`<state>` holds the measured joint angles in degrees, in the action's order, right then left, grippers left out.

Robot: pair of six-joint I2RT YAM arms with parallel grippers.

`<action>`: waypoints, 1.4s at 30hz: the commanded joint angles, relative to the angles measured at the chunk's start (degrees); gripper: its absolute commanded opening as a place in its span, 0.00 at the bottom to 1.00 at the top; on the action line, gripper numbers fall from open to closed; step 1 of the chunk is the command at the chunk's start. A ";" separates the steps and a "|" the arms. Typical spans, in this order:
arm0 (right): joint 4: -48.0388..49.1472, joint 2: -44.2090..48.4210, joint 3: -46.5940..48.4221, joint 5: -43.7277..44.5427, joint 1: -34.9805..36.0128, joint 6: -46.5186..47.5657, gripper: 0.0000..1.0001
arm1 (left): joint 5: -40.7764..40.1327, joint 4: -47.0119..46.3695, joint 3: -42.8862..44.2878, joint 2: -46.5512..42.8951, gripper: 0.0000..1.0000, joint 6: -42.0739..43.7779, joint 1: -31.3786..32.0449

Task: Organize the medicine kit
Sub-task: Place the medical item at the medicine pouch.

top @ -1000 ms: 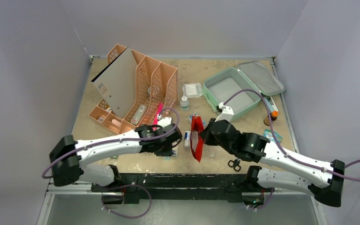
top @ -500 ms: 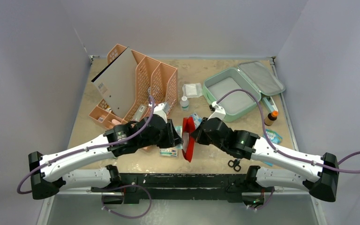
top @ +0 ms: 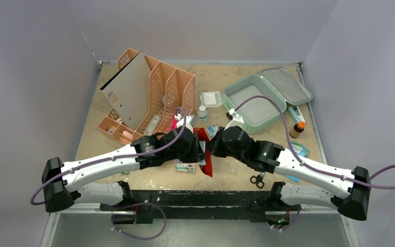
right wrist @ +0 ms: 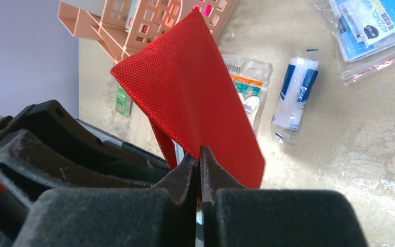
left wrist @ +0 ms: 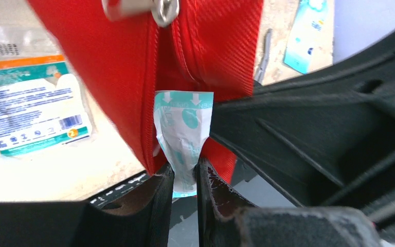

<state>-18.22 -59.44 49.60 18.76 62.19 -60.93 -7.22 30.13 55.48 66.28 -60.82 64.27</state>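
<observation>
My right fingers (right wrist: 187, 175) clamp the red woven pouch (right wrist: 195, 87) upright, so my left fingers (left wrist: 159, 200), pinching a teal-and-white sachet (left wrist: 182, 139), can feed its zipper mouth. The mint-green soft medicine kit (top: 252, 93) lies open at two o'clock on the desk (top: 211, 77).

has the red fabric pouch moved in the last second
Yes: the red fabric pouch shifted left, toward the orange mesh file rack, now directly in front of the small white bottle.
</observation>
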 commanded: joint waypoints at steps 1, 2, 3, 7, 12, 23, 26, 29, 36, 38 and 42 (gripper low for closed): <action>-0.38 0.30 2.40 -1.48 0.05 1.22 0.00 | -4.35 1.18 0.88 1.00 0.19 -0.29 0.15; -0.28 0.43 1.97 -2.11 0.06 1.19 0.00 | -4.84 1.04 0.57 0.96 0.19 -0.41 0.15; -0.24 0.54 1.39 -3.17 0.04 1.18 0.00 | -5.12 0.67 0.29 0.96 0.19 -0.40 0.15; -1.01 0.06 1.09 -4.63 0.03 2.21 0.00 | -7.62 3.17 1.23 1.08 0.19 -0.26 0.15; 1.12 -0.56 0.90 -5.41 0.03 2.09 0.00 | -7.89 1.56 0.70 1.66 0.22 -0.92 0.15; 0.68 0.10 0.10 -0.59 -0.03 5.97 0.00 | -4.09 6.00 2.26 -0.38 0.44 -4.42 0.15; 1.15 0.60 0.31 -0.67 -0.51 10.13 0.00 | -1.50 4.96 1.02 -3.14 0.47 -5.74 0.15; 0.83 0.64 1.23 -1.37 -0.97 13.79 0.00 | 0.97 2.80 0.54 -6.18 0.49 -4.04 0.15; 0.50 3.93 0.68 -10.54 -6.53 22.41 0.00 | 8.75 4.97 8.26 -9.06 0.51 9.18 0.14; -1.84 5.61 2.24 -13.56 -8.40 26.73 0.00 | 8.55 6.62 9.56 -10.32 0.51 14.24 0.15; -4.16 7.78 4.00 -21.38 -10.95 34.39 0.00 | 11.62 4.29 7.03 -14.74 0.50 24.00 0.15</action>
<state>-20.60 -53.89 49.74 6.76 53.06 -36.73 -0.14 35.55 62.43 56.18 -50.13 64.27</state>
